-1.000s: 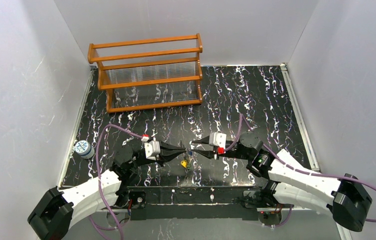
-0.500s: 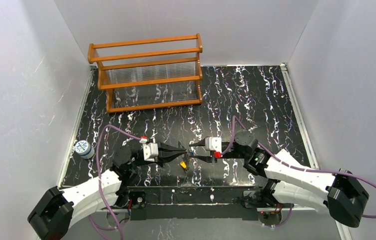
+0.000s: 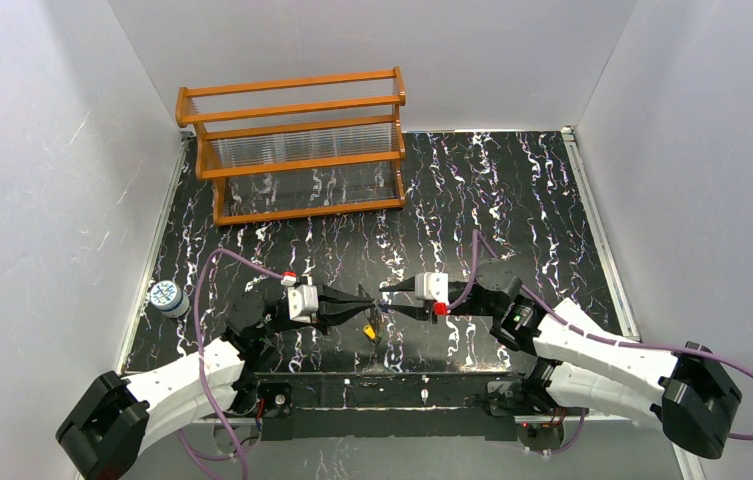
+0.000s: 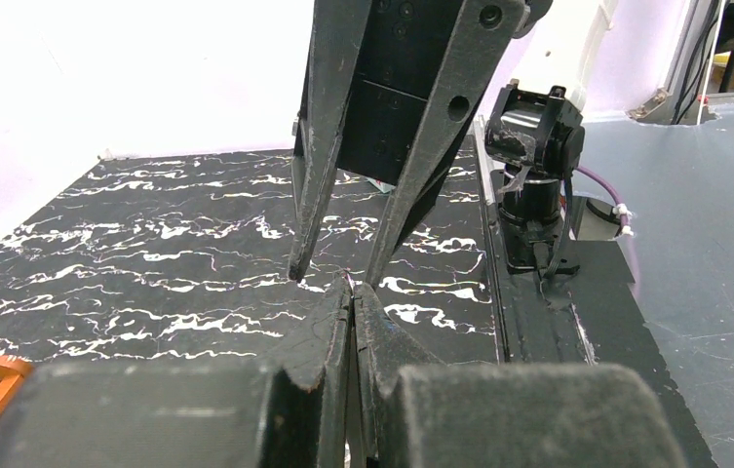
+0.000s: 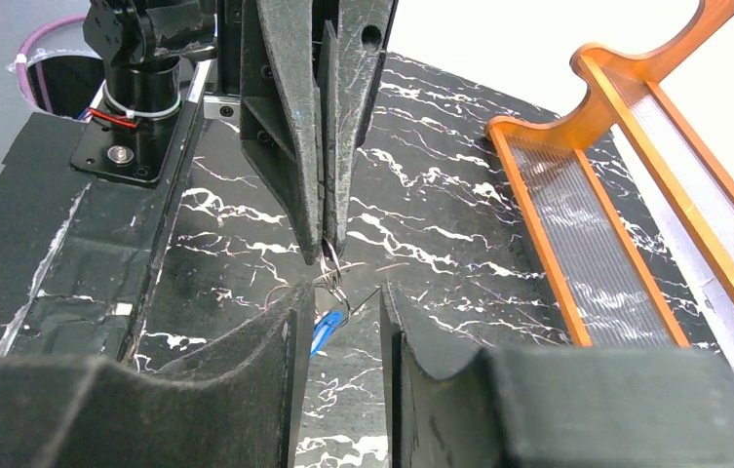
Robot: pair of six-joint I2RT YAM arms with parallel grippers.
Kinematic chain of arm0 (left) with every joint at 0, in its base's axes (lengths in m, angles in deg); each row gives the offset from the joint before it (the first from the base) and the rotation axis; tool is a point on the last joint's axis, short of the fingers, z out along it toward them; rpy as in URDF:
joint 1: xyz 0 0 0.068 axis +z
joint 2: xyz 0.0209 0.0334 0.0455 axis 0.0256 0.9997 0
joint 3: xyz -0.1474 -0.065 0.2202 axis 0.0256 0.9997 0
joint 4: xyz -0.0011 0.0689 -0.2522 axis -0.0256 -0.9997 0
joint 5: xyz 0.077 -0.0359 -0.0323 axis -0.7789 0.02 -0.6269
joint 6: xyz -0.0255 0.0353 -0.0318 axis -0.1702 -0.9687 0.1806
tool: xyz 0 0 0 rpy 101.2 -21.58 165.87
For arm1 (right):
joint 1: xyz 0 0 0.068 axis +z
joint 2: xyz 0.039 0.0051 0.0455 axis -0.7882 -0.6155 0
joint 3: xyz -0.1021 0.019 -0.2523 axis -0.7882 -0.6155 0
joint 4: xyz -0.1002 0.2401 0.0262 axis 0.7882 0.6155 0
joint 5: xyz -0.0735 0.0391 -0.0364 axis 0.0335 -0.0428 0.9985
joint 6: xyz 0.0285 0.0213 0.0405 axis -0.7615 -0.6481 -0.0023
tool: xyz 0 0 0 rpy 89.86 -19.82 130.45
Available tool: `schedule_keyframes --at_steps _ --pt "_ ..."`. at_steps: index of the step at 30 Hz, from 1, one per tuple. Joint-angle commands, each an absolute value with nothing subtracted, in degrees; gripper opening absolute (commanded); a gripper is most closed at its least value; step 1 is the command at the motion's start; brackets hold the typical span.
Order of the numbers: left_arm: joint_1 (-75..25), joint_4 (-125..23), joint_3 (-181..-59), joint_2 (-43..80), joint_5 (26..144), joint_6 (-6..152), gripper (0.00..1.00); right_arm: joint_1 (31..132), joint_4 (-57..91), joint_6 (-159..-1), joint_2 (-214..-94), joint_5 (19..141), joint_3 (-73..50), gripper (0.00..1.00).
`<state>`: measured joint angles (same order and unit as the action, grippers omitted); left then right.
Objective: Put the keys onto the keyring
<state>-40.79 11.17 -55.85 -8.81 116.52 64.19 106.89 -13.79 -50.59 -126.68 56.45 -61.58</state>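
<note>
At the centre of the top view, the left gripper [image 3: 370,298] is closed and pinches the keyring [image 5: 335,276]. The right gripper [image 3: 389,303] stands half open, a blue key [image 5: 327,330] low between its fingers. Threading seems in hand; the next move needs fine alignment.

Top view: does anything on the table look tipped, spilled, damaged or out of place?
Nothing stands out. The wooden rack stands upright at the back, a small blue-and-white round container sits at the left edge of the mat, and the keys hang together from the keyring near the front.
</note>
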Motion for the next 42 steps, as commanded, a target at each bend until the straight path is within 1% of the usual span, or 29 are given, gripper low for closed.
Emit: schedule_keyframes --at_steps 1,7,10,11,13,14,18,19,25,26,27,33,37,39,42 --pt "-41.14 15.19 -56.43 -9.3 117.05 64.54 0.0 107.2 -15.85 -50.16 -127.82 55.72 -58.34 0.37" --pt "-41.32 15.25 -56.5 -9.16 116.92 64.76 0.0 107.19 -16.05 -50.04 -129.44 54.03 -57.64 0.23" --pt "-41.33 15.34 -56.51 -9.06 116.77 64.72 0.0 107.15 -15.56 -49.69 -129.62 53.65 -57.39 0.2" --pt "-41.33 15.34 -56.51 -9.05 116.76 64.72 0.0 107.14 -15.36 -49.59 -129.59 53.55 -57.32 0.16" --pt "-41.29 15.33 -56.51 -8.85 116.72 64.82 0.0 107.16 -15.24 -49.32 -129.33 53.13 -57.39 0.06" --pt "-41.28 15.35 -56.44 -8.76 116.56 64.81 0.0 107.14 -15.21 -49.16 -129.21 52.87 -57.45 0.02" --pt "-41.33 15.34 -55.88 -8.97 115.65 65.03 0.0 107.16 -12.43 -48.6 -129.28 53.19 -56.3 0.01" --pt "-41.33 15.3 -55.71 -9.2 114.92 65.13 0.01 107.17 -10.63 -48.47 -129.48 53.85 -55.57 0.01" --pt "-41.33 8.9 -55.6 -12.49 108.67 64.22 0.39 107.19 4.19 -47.46 -133.09 60.1 -48.85 0.01" --pt "-41.33 6.8 -56.07 -13.07 107.61 63.89 0.43 107.21 6.55 -47.33 -133.81 60.71 -47.58 0.01" --pt "-41.31 2.54 -56.83 -13.71 106.96 62.97 0.44 107.21 8.91 -47.28 -134.47 61.19 -46.39 0.01" --pt "-41.33 -22.99 -65.23 -15.1 103.05 53.19 0.46 107.14 21.01 -47.19 -138.88 64.46 -39.79 0.01" --pt "-41.33 -37.98 -71.69 -12.72 102.16 47.11 0.42 107.14 30.08 -46.9 -142.6 67.43 -33.51 0.01" --pt "-41.3 -41.17 -73.29 -11.29 102.65 45.84 0.41 107.2 33.36 -46.55 -144.34 68.54 -31.17 0.01" --pt "-41.29 -40.73 -73.85 -9.46 104.5 45.8 0.38 107.17 36.86 -46.23 -146.61 68.62 -28.44 0.01"
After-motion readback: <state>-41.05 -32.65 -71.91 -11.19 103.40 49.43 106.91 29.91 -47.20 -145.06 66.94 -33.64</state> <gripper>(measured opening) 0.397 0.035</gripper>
